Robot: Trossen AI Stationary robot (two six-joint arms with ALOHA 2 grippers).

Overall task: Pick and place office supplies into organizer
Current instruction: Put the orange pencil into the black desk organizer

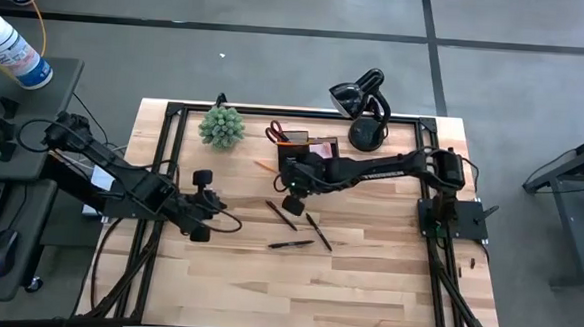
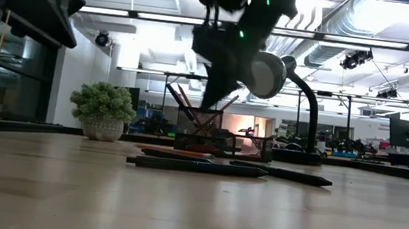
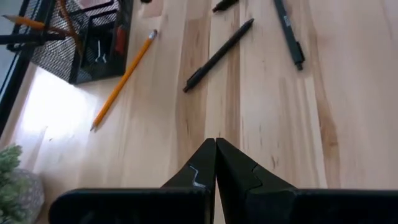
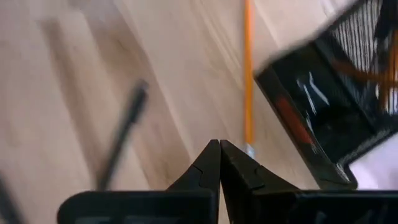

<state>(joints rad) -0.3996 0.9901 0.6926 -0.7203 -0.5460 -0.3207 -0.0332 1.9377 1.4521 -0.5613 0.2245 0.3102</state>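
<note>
So the left tool sat over the left half of the pale wood-plank surface, fingers pressed together with nothing between them. One spiky green plant in a round pot stood at the far edge.

Loose stuff on the planks: I counted three black pens near the middle, slim and matte, lying at different angles, plus one thin orange pencil lying flat just beside the organizer. That organizer was a small black box with mesh walls, sitting at the far edge, with red-handled scissors and what looked like more pencils standing in it, and something pink too.

The right tool hovered just in front of the organizer, also pinched closed and empty. One black curved-neck stand stood further right.
</note>
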